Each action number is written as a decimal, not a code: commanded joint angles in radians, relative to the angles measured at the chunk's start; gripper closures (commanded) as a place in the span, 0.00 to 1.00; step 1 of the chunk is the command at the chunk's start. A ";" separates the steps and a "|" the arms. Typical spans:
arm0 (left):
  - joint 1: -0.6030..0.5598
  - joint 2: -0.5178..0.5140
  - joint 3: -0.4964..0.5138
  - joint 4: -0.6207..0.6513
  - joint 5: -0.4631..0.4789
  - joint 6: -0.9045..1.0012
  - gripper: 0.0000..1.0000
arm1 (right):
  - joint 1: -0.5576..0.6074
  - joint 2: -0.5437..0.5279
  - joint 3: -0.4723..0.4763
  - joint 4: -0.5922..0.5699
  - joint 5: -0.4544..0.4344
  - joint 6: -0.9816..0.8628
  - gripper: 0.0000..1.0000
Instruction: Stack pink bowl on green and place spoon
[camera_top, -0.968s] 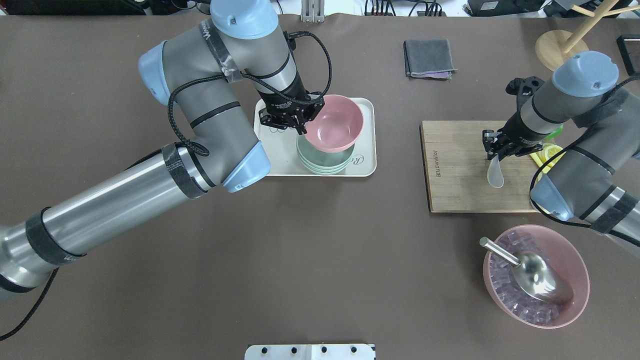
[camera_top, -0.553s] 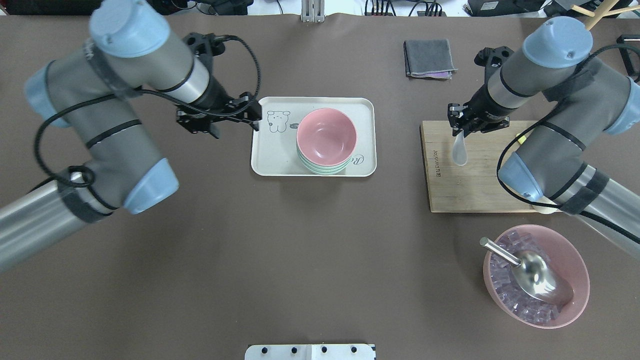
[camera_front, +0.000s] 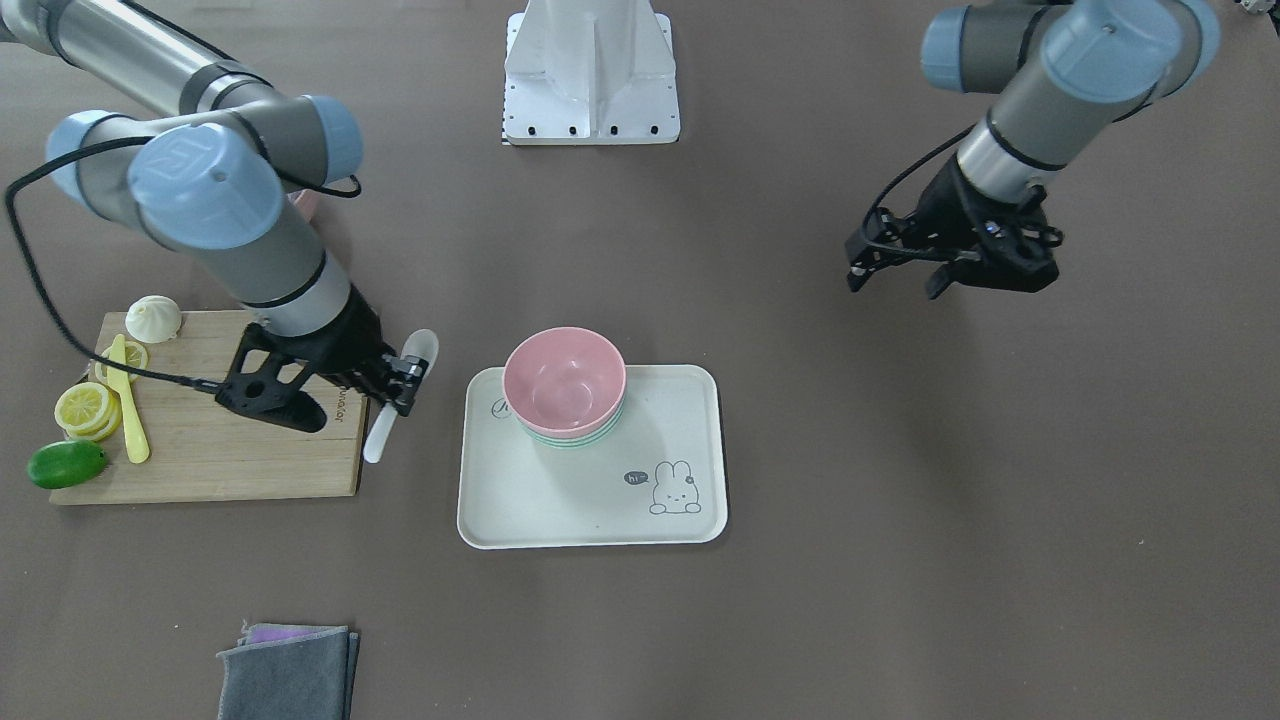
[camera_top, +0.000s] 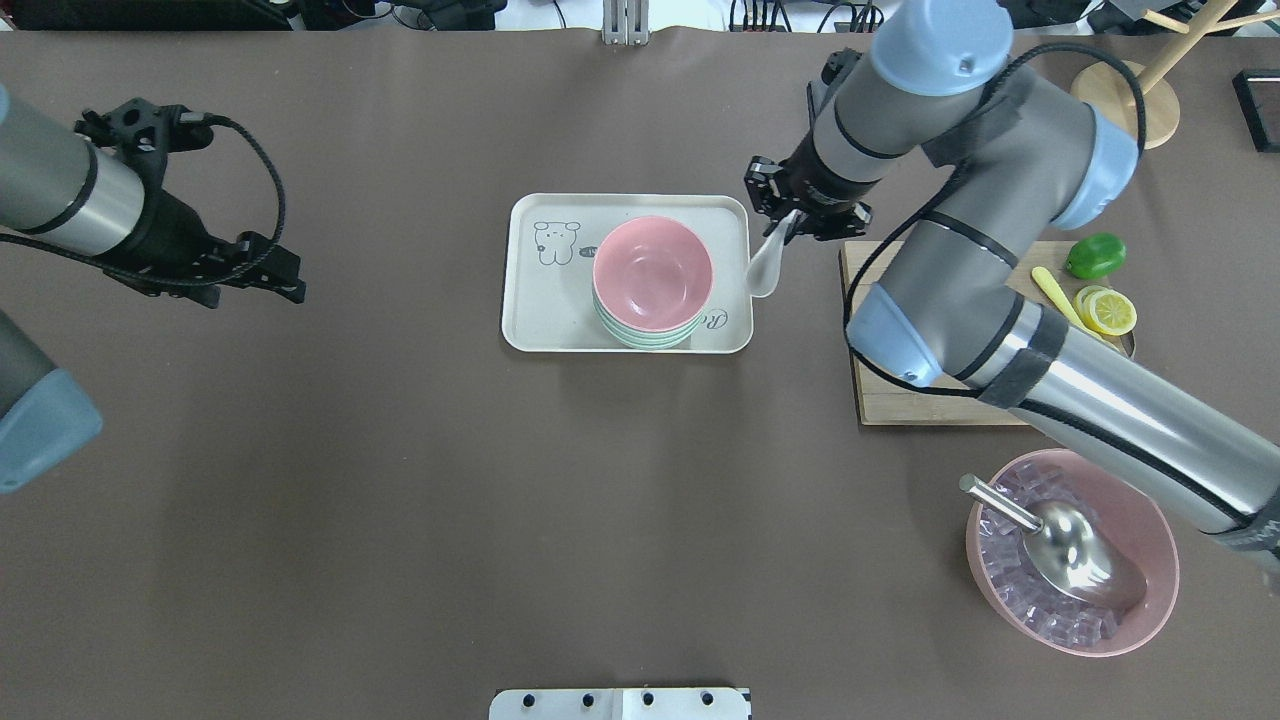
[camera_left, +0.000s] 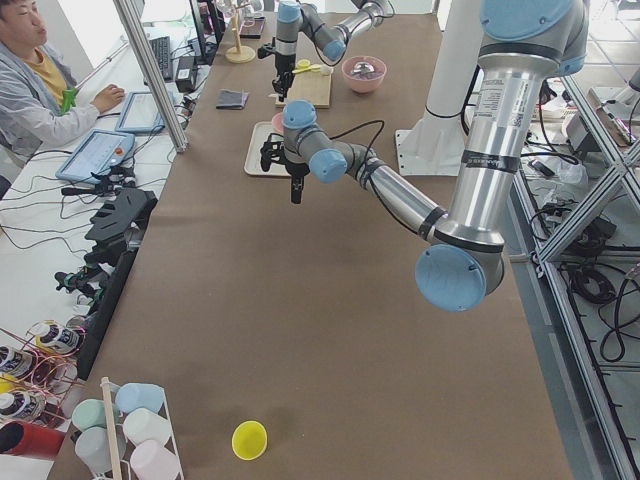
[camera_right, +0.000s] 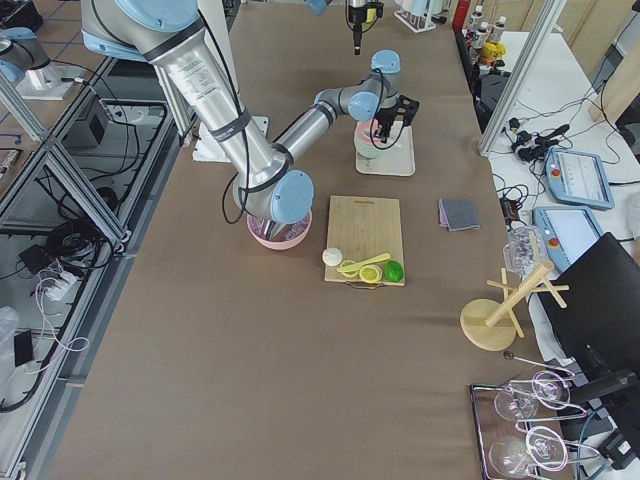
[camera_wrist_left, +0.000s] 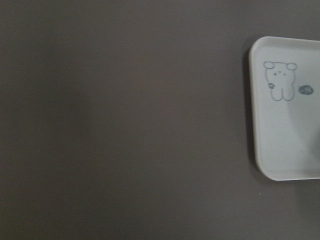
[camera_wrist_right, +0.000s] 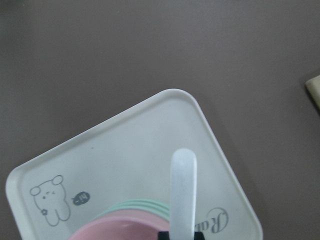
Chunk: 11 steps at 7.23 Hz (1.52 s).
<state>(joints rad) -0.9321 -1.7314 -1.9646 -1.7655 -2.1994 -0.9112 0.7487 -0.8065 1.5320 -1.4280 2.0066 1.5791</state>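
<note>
The pink bowl sits nested on the green bowls on the white tray. My right gripper is shut on the handle of a white spoon and holds it above the tray's right edge, beside the bowls. The right wrist view shows the spoon hanging over the tray next to the pink bowl. My left gripper is open and empty, well to the left of the tray. It also shows in the front-facing view.
A wooden cutting board with lemon slices, a lime and a yellow knife lies right of the tray. A pink bowl of ice with a metal scoop stands at front right. A grey cloth lies at the back.
My left gripper let go of the pink bowl on the green bowls and drew back to the left. My right gripper carried the spoon from the cutting board to the tray's right edge.
</note>
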 joint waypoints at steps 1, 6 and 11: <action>-0.007 0.026 0.001 0.001 0.001 0.017 0.02 | -0.035 0.078 -0.056 -0.012 -0.040 0.071 1.00; -0.075 0.104 0.007 0.001 0.000 0.123 0.02 | 0.064 -0.126 0.061 -0.006 0.036 -0.163 0.00; -0.394 0.240 0.169 -0.003 -0.175 0.715 0.02 | 0.499 -0.517 0.050 -0.011 0.296 -1.045 0.00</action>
<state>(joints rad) -1.2392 -1.4981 -1.8675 -1.7662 -2.3072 -0.3455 1.1429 -1.2483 1.6009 -1.4354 2.2514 0.7446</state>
